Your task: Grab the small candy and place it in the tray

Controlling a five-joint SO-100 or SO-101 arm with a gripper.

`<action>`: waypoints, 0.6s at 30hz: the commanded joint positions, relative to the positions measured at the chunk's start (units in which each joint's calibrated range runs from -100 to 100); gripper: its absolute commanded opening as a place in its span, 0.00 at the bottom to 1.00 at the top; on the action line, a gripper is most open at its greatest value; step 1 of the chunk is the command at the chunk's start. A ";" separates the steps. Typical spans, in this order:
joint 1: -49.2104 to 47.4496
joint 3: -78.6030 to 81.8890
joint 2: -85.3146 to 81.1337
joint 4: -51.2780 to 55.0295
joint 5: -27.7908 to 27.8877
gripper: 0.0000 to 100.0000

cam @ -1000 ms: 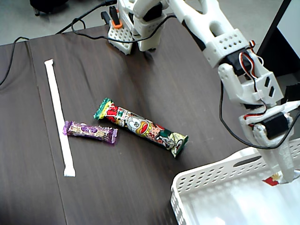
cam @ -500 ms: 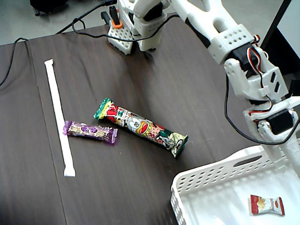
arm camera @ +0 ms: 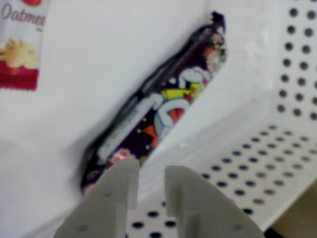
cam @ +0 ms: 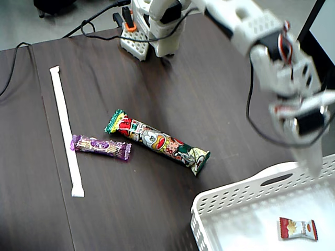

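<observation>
The small candy (cam: 297,229), a short packet with red ends and a white middle, lies flat on the floor of the white perforated tray (cam: 235,191) at the bottom right of the fixed view. In the wrist view the candy (arm camera: 20,47) is at the top left, inside the tray (arm camera: 297,74). My gripper (cam: 314,163) hangs above the tray's far right part, apart from the candy. In the wrist view the gripper (arm camera: 151,171) has a narrow gap between its fingers and holds nothing.
A purple-wrapped candy bar (cam: 100,146) and a long cartoon-printed stick (cam: 157,141) lie on the dark table left of the tray. A long white strip (cam: 65,130) lies further left. A dark cartoon-printed packet (arm camera: 158,106) leans against the tray's inner wall. The arm's base (cam: 157,26) stands at the back.
</observation>
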 commanded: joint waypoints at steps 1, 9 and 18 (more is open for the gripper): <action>1.90 -4.85 -16.44 10.92 -3.03 0.01; 3.37 0.90 -23.05 29.07 5.94 0.01; 6.76 34.05 -49.09 23.93 9.51 0.01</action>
